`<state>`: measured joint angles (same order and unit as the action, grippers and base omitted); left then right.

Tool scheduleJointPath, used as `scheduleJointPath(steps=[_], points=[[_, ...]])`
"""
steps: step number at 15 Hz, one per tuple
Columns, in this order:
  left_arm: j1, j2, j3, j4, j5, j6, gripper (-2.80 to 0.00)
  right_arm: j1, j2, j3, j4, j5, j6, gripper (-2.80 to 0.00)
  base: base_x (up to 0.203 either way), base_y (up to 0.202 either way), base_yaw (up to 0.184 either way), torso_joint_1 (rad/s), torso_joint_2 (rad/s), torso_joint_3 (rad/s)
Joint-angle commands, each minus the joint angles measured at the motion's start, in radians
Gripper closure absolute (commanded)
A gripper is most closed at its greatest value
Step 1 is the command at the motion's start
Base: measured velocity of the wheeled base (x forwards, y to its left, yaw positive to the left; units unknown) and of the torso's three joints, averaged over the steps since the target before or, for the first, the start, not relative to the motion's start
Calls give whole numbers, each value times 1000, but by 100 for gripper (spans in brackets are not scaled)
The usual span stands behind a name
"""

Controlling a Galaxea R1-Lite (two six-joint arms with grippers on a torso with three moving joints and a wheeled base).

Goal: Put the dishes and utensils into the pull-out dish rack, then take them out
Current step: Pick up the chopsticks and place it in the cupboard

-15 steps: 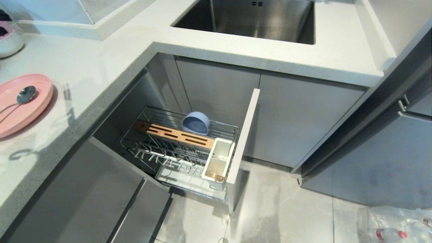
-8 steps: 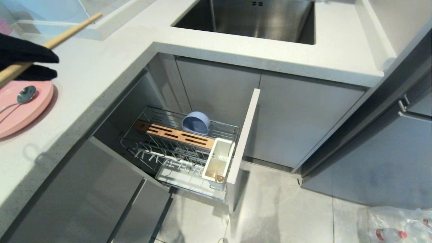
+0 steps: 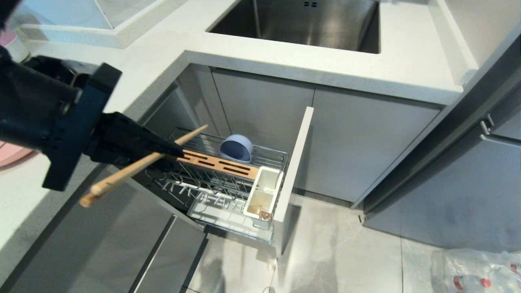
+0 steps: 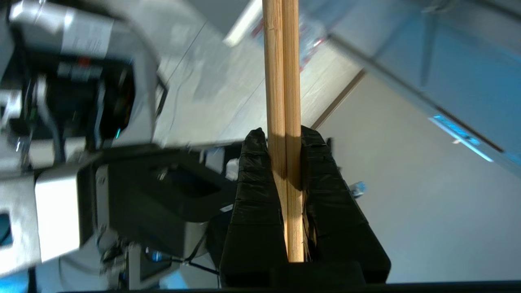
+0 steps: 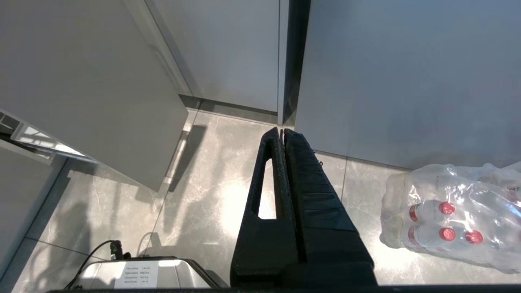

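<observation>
- Pale wood, thin and straight: the chopsticks [image 3: 140, 166] lie pinched side by side in my left gripper [image 3: 173, 152], crossing it at a slant, thick ends low toward the counter side, tips pointing up toward the rack.
- In my left wrist view the two black pads [image 4: 260, 191] squeeze narrowly on the pair [image 4: 283, 122], somewhere along the middle of their length.
- I judge them light and stiff, but smooth and round, so the two may roll against each other or swivel in a mid-shaft pinch; a firm hold near the middle seems best to keep both ends balanced.
- The pull-out dish rack [image 3: 228, 179] stands drawn out below the counter [image 3: 134, 73], its white utensil caddy [image 3: 263, 191] at the front corner beside the grey panel; I take that to be the slot for the sticks, which would need tipping upright to enter.
- The blue-lavender bowl [image 3: 236, 148] already sits on its side at the back of the rack, behind the slotted wooden strip [image 3: 217, 163].
- A sliver of the pink plate [image 3: 14, 156] shows on the counter behind my arm.
- My right gripper [image 5: 282, 134] hangs over the floor, pads pressed together, empty.
</observation>
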<state>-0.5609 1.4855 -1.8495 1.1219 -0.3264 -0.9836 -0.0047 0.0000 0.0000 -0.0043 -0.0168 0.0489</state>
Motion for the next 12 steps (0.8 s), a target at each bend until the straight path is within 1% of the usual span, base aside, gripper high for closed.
scheduleJointPath(steps=[1, 4, 7, 10, 12], points=[[1, 56, 58, 7, -26, -8, 0, 0, 2, 0, 0, 0, 0, 0, 0, 0, 0, 0, 0, 0], [16, 94, 138, 7, -168, -8, 0, 0, 2, 0, 0, 0, 0, 0, 0, 0, 0, 0, 0, 0], [60, 152, 163, 6, -270, -2, 0, 0, 2, 0, 0, 0, 1, 0, 0, 0, 0, 0, 0, 0], [77, 229, 186, 4, -322, 2, 0, 0, 2, 0, 0, 0, 0, 0, 0, 0, 0, 0, 0, 0], [114, 274, 204, 5, -362, 29, 0, 0, 2, 0, 0, 0, 0, 0, 0, 0, 0, 0, 0, 0]])
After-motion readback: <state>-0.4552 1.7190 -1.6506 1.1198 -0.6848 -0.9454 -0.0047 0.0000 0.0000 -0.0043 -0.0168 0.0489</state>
